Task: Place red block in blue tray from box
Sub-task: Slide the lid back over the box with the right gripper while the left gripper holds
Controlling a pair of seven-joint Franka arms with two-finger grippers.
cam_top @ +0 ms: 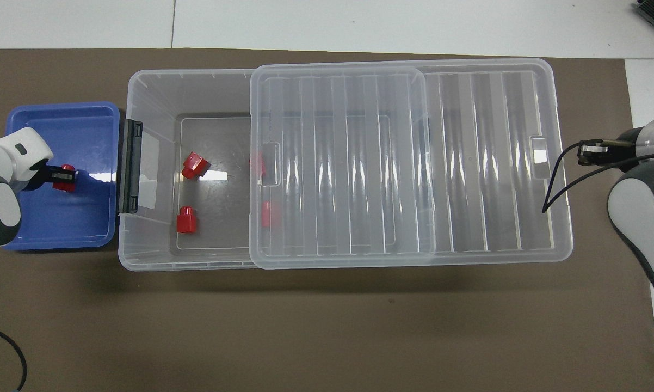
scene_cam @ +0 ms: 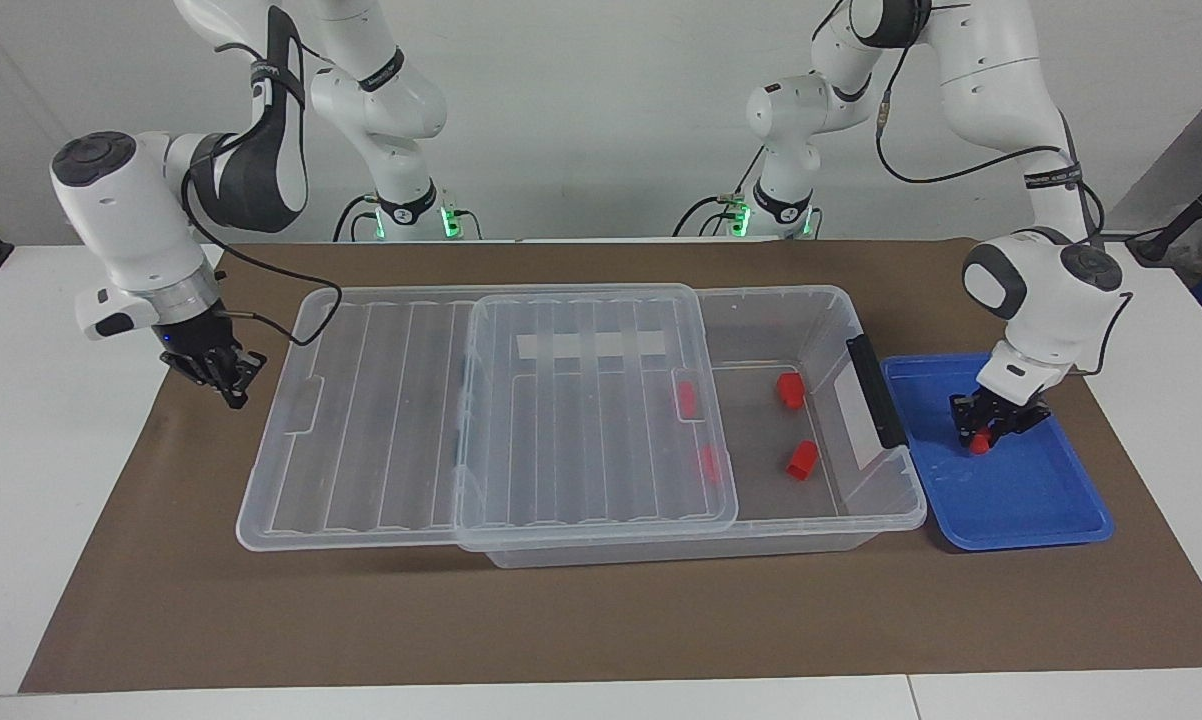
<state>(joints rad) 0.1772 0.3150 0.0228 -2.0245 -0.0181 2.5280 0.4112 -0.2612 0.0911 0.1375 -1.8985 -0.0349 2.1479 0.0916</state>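
- Red block (scene_cam: pixel 979 443) (cam_top: pixel 63 178) is gripped between closed fingers of left gripper (scene_cam: pixel 991 428) (cam_top: pixel 60 175), low over blue tray (scene_cam: pixel 1041 500) (cam_top: pixel 82 117).
- Right gripper (scene_cam: pixel 223 378) (cam_top: pixel 591 153) is held beside box (scene_cam: pixel 811 320) (cam_top: pixel 147 87); finger state cannot be told.

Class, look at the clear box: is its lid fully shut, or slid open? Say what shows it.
Slid open. The lid is shifted toward the right arm's end, overhanging the box there, and two red blocks lie uncovered by the black latch.
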